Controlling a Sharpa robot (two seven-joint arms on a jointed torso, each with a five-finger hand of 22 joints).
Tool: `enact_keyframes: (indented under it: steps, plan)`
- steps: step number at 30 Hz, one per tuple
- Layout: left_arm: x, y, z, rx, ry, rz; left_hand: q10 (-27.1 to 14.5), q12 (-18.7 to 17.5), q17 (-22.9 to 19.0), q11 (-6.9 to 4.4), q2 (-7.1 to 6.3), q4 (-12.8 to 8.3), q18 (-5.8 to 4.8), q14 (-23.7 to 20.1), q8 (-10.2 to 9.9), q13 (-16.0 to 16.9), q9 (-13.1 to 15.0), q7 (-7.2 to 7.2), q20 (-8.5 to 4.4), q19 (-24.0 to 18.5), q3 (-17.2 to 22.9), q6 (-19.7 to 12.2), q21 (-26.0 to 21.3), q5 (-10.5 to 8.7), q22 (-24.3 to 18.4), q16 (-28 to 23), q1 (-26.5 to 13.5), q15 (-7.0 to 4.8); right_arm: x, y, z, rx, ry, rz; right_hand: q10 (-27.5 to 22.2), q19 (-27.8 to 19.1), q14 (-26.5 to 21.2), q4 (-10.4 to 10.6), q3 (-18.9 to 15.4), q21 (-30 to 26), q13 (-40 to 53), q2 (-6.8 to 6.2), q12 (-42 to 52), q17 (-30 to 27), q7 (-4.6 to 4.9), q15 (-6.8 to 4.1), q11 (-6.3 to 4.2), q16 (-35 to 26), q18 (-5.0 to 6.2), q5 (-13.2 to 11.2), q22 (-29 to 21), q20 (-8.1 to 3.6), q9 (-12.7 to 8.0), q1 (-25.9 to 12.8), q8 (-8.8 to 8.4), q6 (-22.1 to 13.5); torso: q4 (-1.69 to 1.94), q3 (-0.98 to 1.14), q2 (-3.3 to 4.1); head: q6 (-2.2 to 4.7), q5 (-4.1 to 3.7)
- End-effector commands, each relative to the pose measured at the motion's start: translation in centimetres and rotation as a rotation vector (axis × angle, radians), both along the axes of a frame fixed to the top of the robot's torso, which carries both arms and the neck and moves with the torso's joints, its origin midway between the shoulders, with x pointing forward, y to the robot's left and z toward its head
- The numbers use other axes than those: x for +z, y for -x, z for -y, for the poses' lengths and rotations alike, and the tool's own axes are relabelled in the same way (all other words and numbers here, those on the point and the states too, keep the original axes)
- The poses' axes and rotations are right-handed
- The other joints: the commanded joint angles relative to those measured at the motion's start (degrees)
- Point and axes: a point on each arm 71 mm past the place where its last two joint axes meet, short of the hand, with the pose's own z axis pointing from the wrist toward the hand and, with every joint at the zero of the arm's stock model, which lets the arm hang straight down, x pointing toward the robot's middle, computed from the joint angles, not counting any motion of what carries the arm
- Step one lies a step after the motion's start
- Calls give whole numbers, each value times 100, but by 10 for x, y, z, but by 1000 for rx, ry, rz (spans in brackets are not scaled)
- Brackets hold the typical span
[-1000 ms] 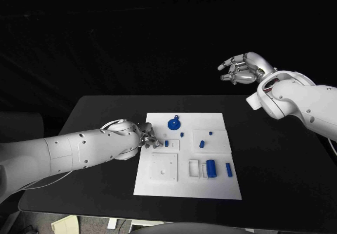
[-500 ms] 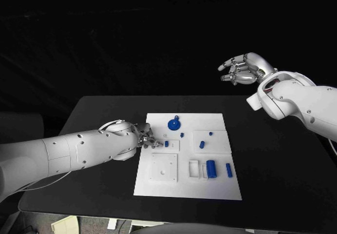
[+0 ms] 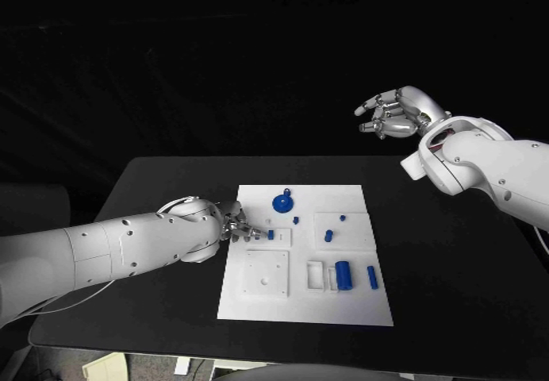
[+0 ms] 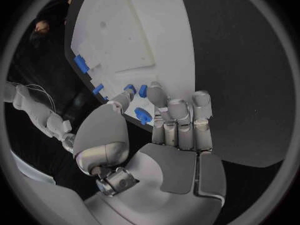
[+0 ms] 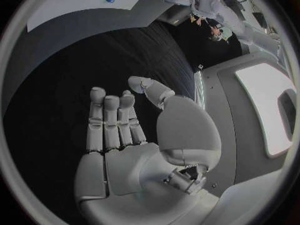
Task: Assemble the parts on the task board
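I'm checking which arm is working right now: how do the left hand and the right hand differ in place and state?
The left hand is low at the task board's left edge; the right hand is raised beyond the table's far edge. The left hand's fingers are at a small blue part; the right hand holds nothing, its fingers loosely apart. Both are silver hands on white arms.

A matte black rectangular table (image 3: 458,262) carries a flat white rectangular plastic task board (image 3: 355,305), lying near its middle.
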Motion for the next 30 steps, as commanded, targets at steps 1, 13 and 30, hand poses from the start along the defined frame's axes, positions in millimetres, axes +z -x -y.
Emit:
enact_keyframes:
  steps: [1,13,30]
  plan:
    - [1,0,-1,20,42,15,-43,14,9,-18,10,66,71,-30,-17,6,12,-2,-783,-32,-69,-5,-31,-20,59,22,-40,-15,0,0,-1,11,3,-4,-2,-29,-8,-2,35,-37,-9,-3,-32,-9,40,-27,-2,-30,70,36,65,-2,-7,-49,-23,9,0,2,2,9,1]
    - [20,-7,-16,169,332,48,-306,-301,-130,143,81,844,21,-315,-277,-120,-56,162,-684,-298,-531,-375,-195,-21,18,-269,637,132,0,0,2,4,0,-3,-2,-27,-8,2,32,-40,-13,-6,-32,-11,42,-25,0,-30,70,62,67,0,-8,-60,-25,5,0,5,-3,45,-15]
    - [51,-20,23,-145,511,258,-1725,-2114,-769,918,852,-1332,-244,-1388,-918,-1074,-799,766,30,-1226,70,-1225,-1067,445,-194,-1498,3222,983,-7,-4,7,-16,-12,-14,-20,-39,-21,0,28,-55,-22,-15,-43,-19,50,-19,8,-41,70,69,66,5,-14,-70,-36,-19,-7,6,1,192,-99]
